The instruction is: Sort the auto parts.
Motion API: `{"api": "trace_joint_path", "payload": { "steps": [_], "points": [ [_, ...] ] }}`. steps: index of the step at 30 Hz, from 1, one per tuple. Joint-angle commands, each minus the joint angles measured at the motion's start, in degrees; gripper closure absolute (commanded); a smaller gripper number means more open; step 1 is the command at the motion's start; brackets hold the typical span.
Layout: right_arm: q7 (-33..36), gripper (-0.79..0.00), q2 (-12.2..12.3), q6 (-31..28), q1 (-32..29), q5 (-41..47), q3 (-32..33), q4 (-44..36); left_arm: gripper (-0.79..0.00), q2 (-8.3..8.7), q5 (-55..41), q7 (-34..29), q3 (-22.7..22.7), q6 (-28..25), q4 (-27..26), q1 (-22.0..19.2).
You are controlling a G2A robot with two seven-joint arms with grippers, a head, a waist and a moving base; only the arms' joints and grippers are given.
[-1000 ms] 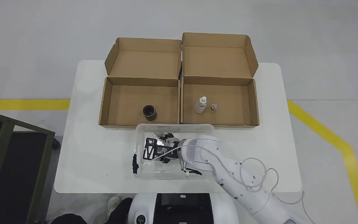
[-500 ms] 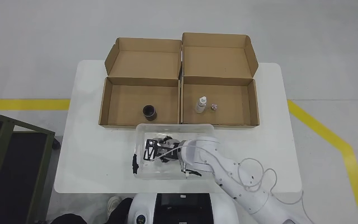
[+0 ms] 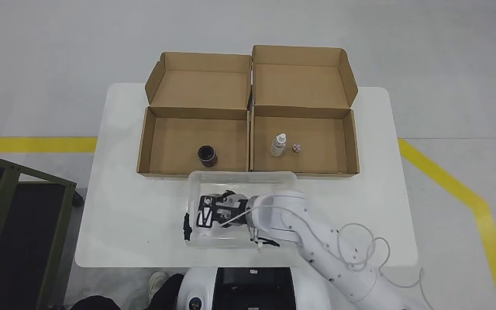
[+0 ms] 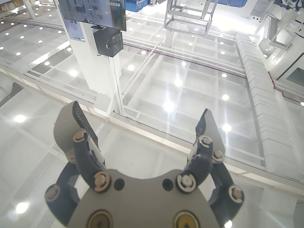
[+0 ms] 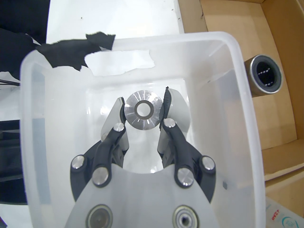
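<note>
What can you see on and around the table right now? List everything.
table: one, white, bearing everything below.
plastic bin: one, clear, at the table's near edge.
metal disc: one, silver with a centre hole, inside the bin.
tape: one torn piece, black, on the bin's rim.
first cardboard box: one, brown, open, beyond the bin.
cylinder: one, dark, in the first box.
second cardboard box: one, brown, open, beside the first.
bottle: one, white, in the second box.
small part: one, colour too small to tell, beside the bottle.
right claw: one, shut on the disc.
left claw: one, open, empty, facing the ceiling.
</note>
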Motion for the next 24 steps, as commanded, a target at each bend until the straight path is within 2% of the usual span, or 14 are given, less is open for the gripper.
{"api": "trace_joint_path", "payload": {
  "steps": [1,9,24],
  "points": [
    [0.3,0.000,0.3,-0.2,-0.7,0.7,0.7,-2.3,-0.785,0.00,0.0,0.0,0.0,0.0,0.0,0.0],
    [0.1,0.000,1.1,-1.1,-3.0,5.5,3.4,-9.0,-0.785,0.00,0.0,0.0,0.0,0.0,0.0,0.0],
    [-6.3,0.000,2.8,2.5,-8.1,12.8,12.7,-19.2,-0.785,0.00,0.0,0.0,0.0,0.0,0.0,0.0]
  ]
}}
